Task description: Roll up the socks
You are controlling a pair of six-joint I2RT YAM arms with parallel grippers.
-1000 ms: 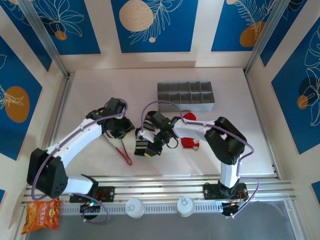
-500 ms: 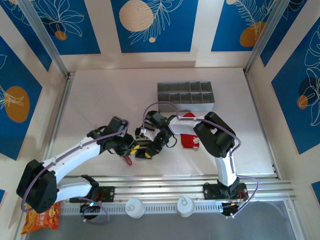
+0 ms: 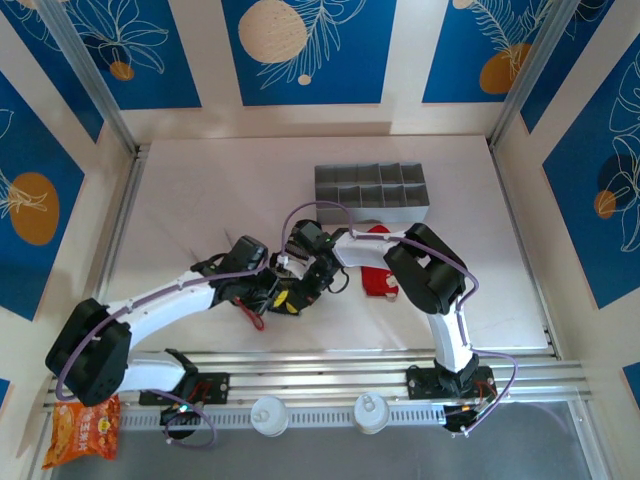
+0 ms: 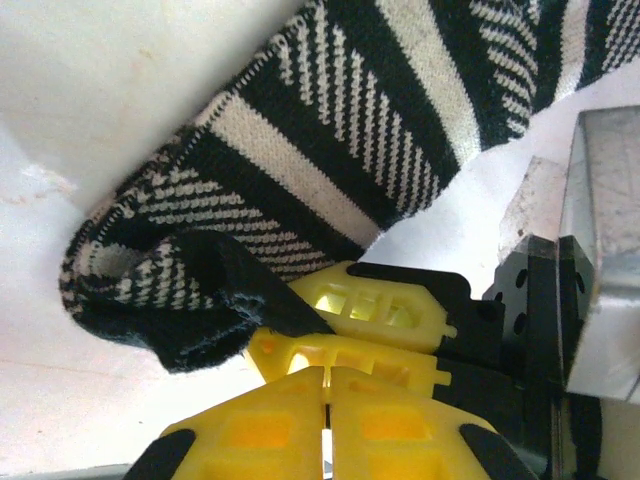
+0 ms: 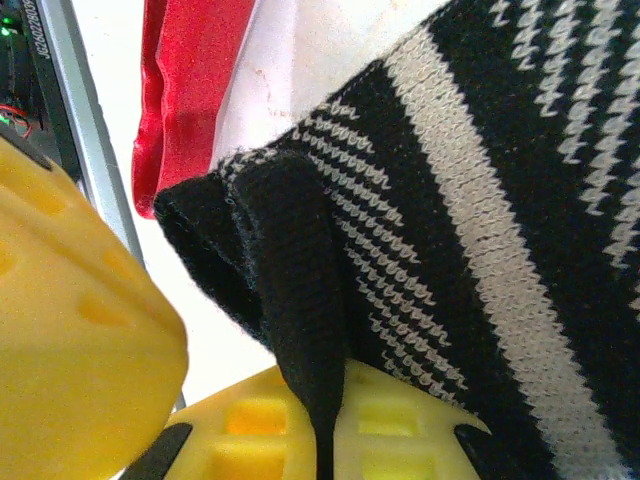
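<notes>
The black sock with grey-white stripes (image 4: 330, 130) lies bunched on the white table between my two grippers. My right gripper (image 5: 330, 440) is shut on a fold of its black edge (image 5: 290, 260); the striped body (image 5: 500, 200) spreads up and to the right. My left gripper (image 4: 328, 375) is shut, its yellow fingers pressed together with nothing between them, just above the right gripper's fingers (image 4: 380, 305) and beside the sock's rolled end (image 4: 150, 290). From above, both grippers (image 3: 272, 295) (image 3: 300, 292) meet at the table's near middle. The red sock (image 3: 378, 283) lies to their right.
A grey divided organiser (image 3: 372, 190) stands behind the red sock. Red-handled tongs (image 3: 252, 316) lie just near-left of the grippers, also red (image 5: 190, 90) in the right wrist view. The metal rail (image 3: 330, 365) runs along the near edge. An orange snack bag (image 3: 85, 425) lies beyond it.
My left arm has swung right and nearer, bringing its gripper against the right one, and its jaws have closed. The right gripper keeps its hold on the striped sock.
</notes>
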